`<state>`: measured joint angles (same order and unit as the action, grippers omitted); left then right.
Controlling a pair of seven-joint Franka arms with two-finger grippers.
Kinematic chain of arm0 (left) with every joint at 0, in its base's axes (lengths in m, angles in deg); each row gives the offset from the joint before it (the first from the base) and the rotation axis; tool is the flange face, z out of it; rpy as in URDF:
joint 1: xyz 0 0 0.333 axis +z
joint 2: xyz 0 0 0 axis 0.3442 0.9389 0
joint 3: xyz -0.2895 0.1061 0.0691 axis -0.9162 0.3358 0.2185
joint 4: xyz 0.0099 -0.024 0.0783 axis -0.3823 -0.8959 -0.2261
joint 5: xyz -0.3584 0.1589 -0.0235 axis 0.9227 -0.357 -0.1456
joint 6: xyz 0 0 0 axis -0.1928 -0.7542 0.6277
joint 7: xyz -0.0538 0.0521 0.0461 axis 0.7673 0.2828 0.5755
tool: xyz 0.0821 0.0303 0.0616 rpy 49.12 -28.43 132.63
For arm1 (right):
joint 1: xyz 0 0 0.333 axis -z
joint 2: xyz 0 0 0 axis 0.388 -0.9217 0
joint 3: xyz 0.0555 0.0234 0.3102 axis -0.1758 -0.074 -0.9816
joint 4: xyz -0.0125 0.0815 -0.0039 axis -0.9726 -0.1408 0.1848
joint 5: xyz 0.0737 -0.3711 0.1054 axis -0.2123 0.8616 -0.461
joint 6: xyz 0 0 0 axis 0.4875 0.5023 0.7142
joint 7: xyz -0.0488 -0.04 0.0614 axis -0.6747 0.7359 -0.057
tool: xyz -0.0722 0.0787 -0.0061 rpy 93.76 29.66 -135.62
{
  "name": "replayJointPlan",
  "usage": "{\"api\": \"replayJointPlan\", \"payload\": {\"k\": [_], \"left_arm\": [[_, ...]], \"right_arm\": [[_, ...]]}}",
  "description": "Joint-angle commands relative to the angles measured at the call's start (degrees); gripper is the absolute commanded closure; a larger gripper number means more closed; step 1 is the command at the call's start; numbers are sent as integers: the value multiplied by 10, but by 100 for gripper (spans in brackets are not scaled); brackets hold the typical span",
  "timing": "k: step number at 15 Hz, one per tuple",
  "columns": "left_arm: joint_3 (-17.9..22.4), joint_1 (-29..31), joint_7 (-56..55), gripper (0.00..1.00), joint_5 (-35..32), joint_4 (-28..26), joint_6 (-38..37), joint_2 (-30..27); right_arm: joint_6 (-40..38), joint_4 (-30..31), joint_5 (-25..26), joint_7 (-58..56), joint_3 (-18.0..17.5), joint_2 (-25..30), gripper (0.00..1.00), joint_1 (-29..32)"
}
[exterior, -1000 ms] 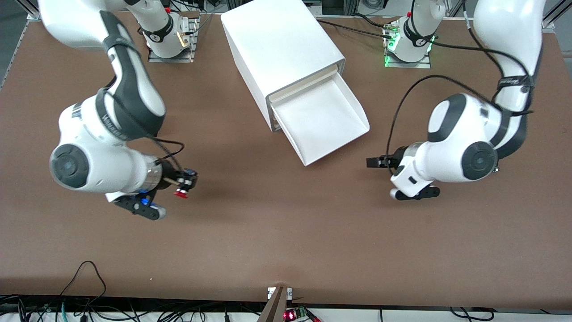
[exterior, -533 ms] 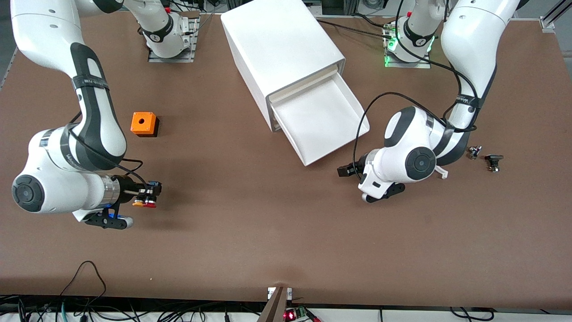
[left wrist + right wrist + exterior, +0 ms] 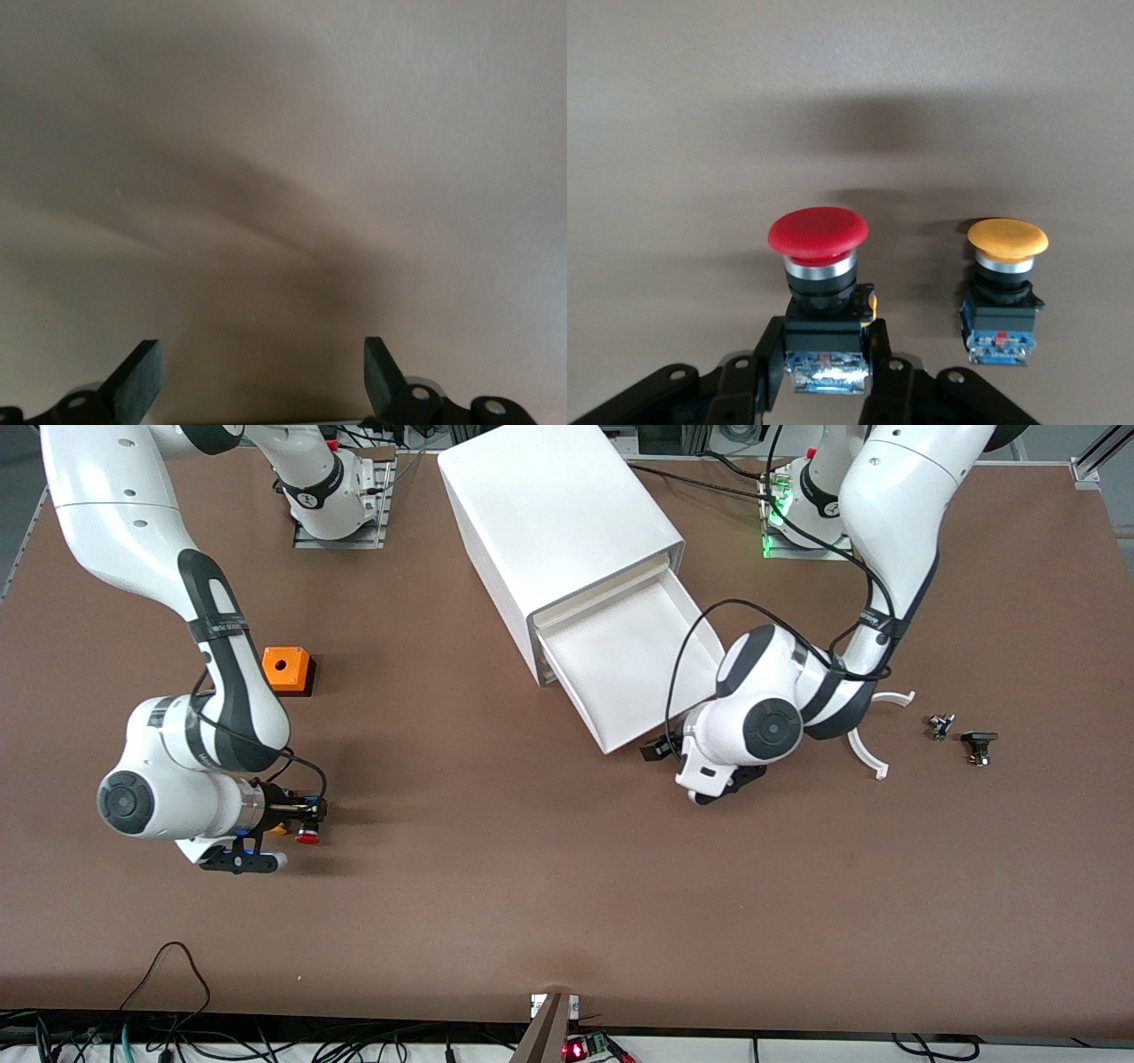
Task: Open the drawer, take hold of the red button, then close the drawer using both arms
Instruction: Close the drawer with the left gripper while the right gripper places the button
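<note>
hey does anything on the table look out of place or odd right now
Nothing looks damaged or spilled. The drawer hangs open and empty; the right gripper holds the red button beside an orange-capped button. Small loose parts lie toward the left arm's end.

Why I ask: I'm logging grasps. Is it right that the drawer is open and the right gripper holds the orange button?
Not quite. The drawer is open, but the right gripper holds the red button; the orange button stands free beside it, as the right wrist view shows.
</note>
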<state>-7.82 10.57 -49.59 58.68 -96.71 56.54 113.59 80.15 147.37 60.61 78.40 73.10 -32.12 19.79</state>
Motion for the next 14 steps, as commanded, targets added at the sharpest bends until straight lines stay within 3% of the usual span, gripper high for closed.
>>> {"api": "replayJointPlan", "payload": {"k": [1, 9, 10, 11, 12, 14], "left_arm": [[-22, 2, -40, 0, -16, -37, 6, -33], [-94, 5, -83, 0, -7, -108, 4, -59], [-105, 4, -101, 0, -7, -109, 4, -59], [-113, 2, -117, 0, -7, -113, 4, -59], [-123, 3, -126, 0, -7, -114, 3, -59], [-137, 7, -128, 0, -7, -118, 0, -60]], "right_arm": [[22, 39, 6, -9, 2, 14, 100, 0], [58, 52, 6, -9, 2, -1, 98, 0], [58, 50, 5, -9, 2, -5, 89, 0], [58, 50, 5, -1, 2, -6, 60, 0], [59, 50, 3, 2, 2, -7, 5, 0], [59, 50, 3, 1, 2, -7, 0, 1]]}}
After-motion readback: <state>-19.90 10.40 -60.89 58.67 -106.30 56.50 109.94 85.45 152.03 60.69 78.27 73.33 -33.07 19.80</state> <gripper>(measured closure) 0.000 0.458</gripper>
